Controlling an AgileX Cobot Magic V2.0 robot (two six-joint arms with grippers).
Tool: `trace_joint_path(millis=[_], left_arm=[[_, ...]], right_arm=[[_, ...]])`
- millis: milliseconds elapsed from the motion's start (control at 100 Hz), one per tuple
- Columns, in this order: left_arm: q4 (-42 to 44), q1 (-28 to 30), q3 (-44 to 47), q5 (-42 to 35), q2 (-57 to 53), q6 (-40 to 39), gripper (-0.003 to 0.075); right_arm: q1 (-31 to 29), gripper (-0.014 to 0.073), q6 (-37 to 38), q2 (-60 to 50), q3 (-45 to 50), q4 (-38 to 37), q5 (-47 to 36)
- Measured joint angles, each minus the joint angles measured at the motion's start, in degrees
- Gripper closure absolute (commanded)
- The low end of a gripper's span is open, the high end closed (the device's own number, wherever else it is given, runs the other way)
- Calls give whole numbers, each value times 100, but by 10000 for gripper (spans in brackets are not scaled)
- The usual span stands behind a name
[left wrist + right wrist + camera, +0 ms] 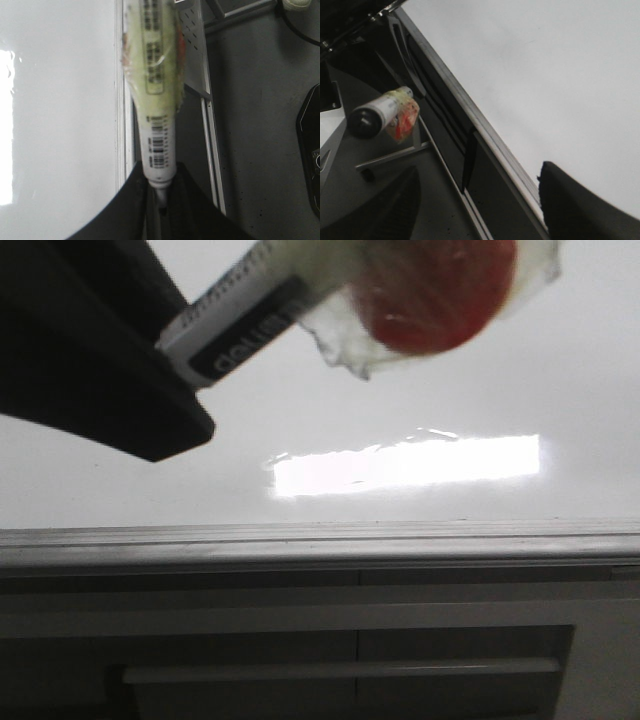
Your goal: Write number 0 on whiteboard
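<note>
Looking at the front view, the whiteboard (420, 370) fills the upper part, with a bright rectangular glare (408, 464) on it and a grey metal edge strip (320, 540) below. Under the strip is a dark grey panel with a long bar handle (340, 671). The marker (240, 325), wrapped in clear tape with a red patch (435, 290), hangs over the board from the top left, held by a dark shape that I take for the left gripper (150, 380). No black line is visible on the board, so the number 0 is not there yet.

In the left wrist view, the left gripper (160, 200) is clamped on the marker (156, 135), its 2 fingers pressed on the lower end. The marker lies along the edge strip, with the whiteboard (60, 125) beside it. Again the surface is clean.

In the right wrist view, the right gripper (485, 200) has its 2 fingers well apart and holds nothing. The whiteboard (545, 75) is blank here too, and the marker (382, 112) shows its dark end off the board.

I judge the task is at its start: the marker is gripped, but the whole loop of the 0 is left to draw.
</note>
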Motion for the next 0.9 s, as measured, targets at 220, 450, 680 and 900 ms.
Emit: trace_joint_path(millis=[220,450,680,900], left_arm=[[89,-77,0,26,0,0,739],[116,-77,0,63,-9,0,739],[130,-77,0,281,-9,0,739],[130,-86,0,156,-9,0,740]], right_arm=[[577,158,-35,806,-270,154,-24],[1185,159,-44,1411,-270,197,-558],[1589,160,-57,1916,-280,236,-938],[1705,160,-57,1958,-304,244,-781]])
